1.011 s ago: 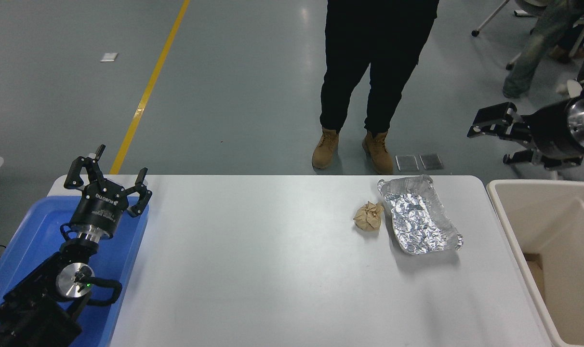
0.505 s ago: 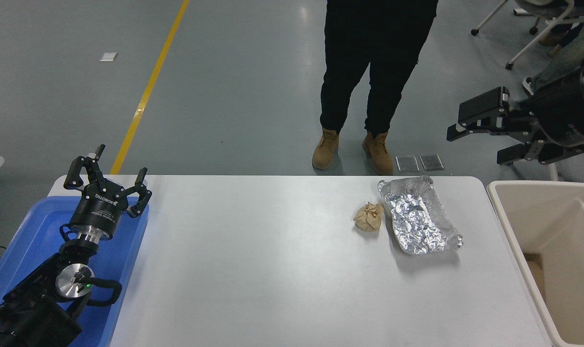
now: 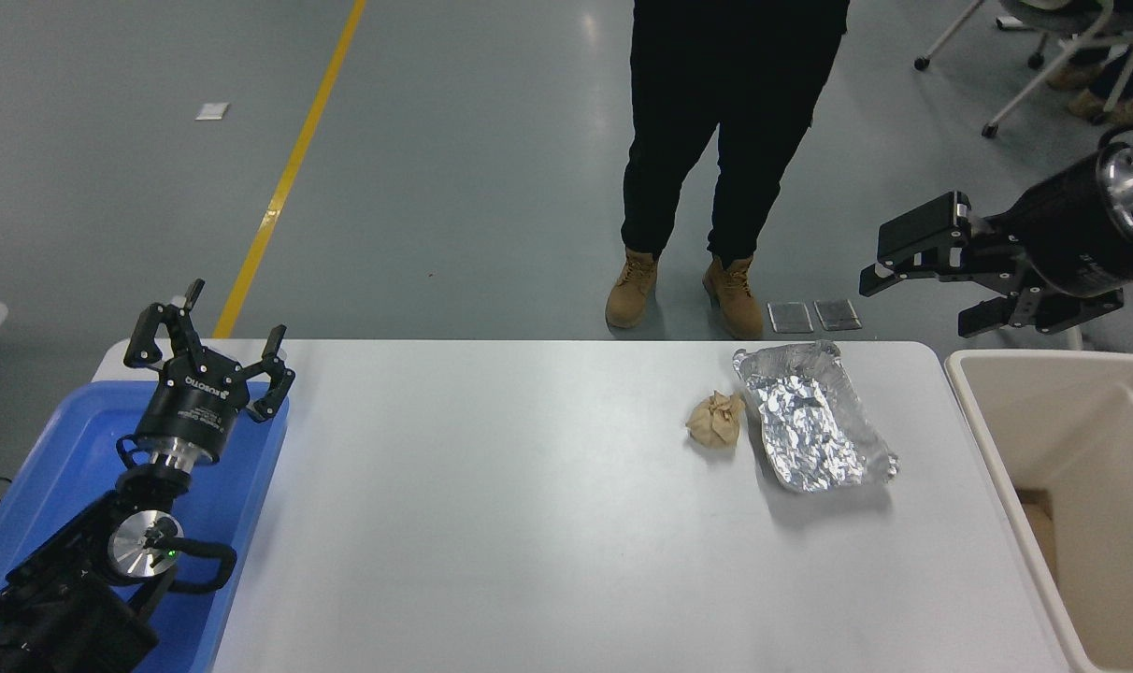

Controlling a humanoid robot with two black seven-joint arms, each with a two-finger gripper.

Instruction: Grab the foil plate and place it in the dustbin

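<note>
Below my spread-jawed right gripper (image 3: pixel 917 290), I see crinkled foil plate (image 3: pixel 814 419) on smooth white surface (image 3: pixel 529 523); grey floor (image 3: pixel 454 168) beyond.

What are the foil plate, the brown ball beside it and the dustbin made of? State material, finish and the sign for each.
Foil plate: thin aluminium foil by the look, shiny silver, crinkled all over.
Paper ball: likely brown paper, matt, crumpled into folds.
Dustbin: probably plastic, smooth cream walls, thick rounded rim.
</note>
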